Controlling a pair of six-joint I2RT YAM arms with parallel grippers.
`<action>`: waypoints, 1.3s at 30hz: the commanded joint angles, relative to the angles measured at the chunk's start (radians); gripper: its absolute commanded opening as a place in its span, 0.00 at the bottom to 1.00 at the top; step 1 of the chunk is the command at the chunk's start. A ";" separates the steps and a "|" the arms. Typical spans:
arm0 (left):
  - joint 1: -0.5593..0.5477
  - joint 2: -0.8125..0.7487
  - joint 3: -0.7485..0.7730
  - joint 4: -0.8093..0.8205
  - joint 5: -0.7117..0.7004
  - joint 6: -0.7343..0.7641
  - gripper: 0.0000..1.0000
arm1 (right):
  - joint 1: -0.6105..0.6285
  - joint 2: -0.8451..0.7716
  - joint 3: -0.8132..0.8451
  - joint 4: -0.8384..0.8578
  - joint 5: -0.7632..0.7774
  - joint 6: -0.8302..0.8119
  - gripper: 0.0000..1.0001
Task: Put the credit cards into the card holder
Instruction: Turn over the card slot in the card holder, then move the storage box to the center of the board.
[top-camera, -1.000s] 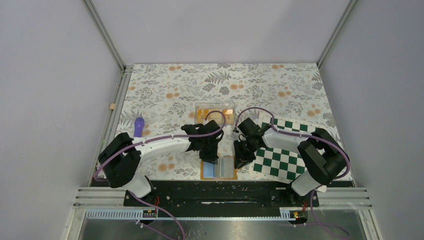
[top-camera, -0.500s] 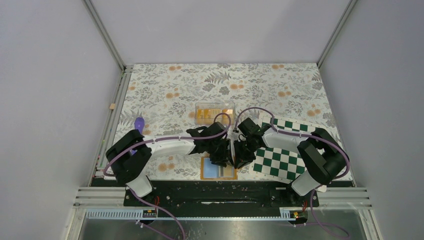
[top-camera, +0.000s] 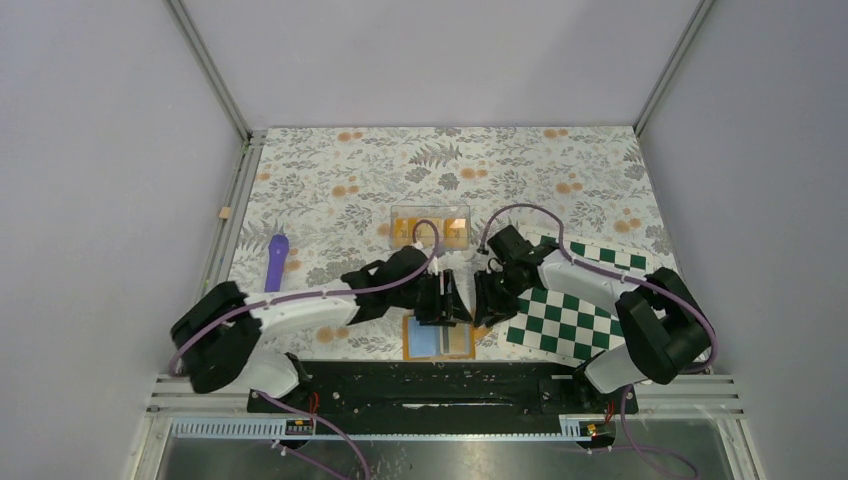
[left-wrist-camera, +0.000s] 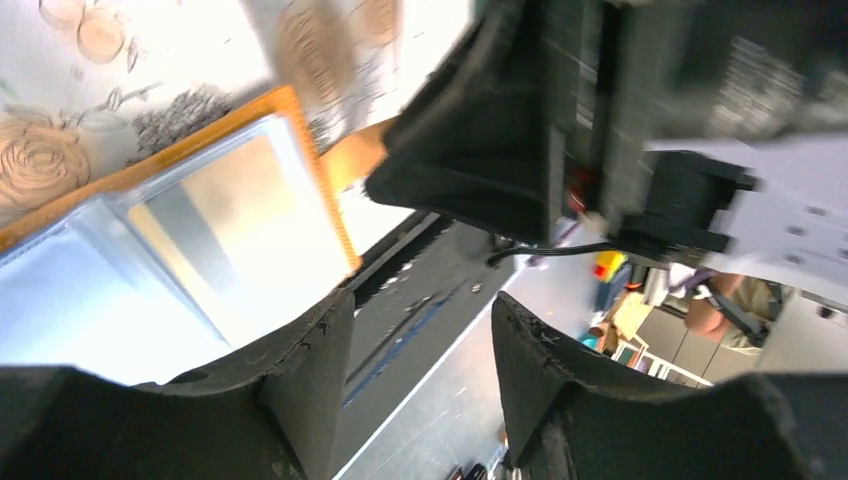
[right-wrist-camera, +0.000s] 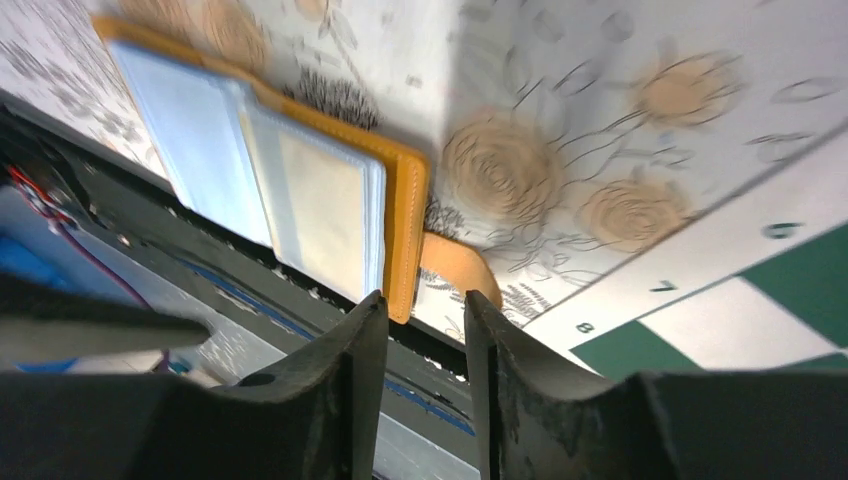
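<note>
Wallet (top-camera: 438, 340) is lying open and flat at the table's (top-camera: 330, 180) near edge, light-blue pockets facing up. A yellowish card (right-wrist-camera: 318, 212) is showing through its right-hand pocket. The orange tab (right-wrist-camera: 457, 266) is sticking out on the right side.

Left gripper (top-camera: 443, 298) is hovering just over the wallet's far edge. Its fingers (left-wrist-camera: 315, 385) are standing spread and pinching nothing. Right gripper (top-camera: 487, 300) is hanging right beside it, the two almost touching. Its fingers (right-wrist-camera: 352, 385) are parted by a narrow gap. The wallet's corner is showing through that gap, and nothing is clamped.

More cards (top-camera: 430, 232) are sitting in the clear box (top-camera: 396, 214) just behind both grippers. The green-and-white board (top-camera: 565, 322) is lying to the right of the wallet, partly under the right arm. A purple thing (top-camera: 277, 255) is lying well off to the left.
</note>
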 joint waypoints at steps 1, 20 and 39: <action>0.058 -0.182 -0.065 0.160 -0.031 0.005 0.54 | -0.118 -0.017 0.098 -0.069 -0.019 -0.058 0.45; 0.286 -0.603 -0.280 0.089 0.055 0.051 0.62 | -0.293 0.442 0.800 -0.227 0.071 -0.097 0.66; 0.287 -0.677 -0.352 0.031 0.021 0.048 0.62 | -0.226 0.608 0.921 -0.286 0.098 -0.110 0.18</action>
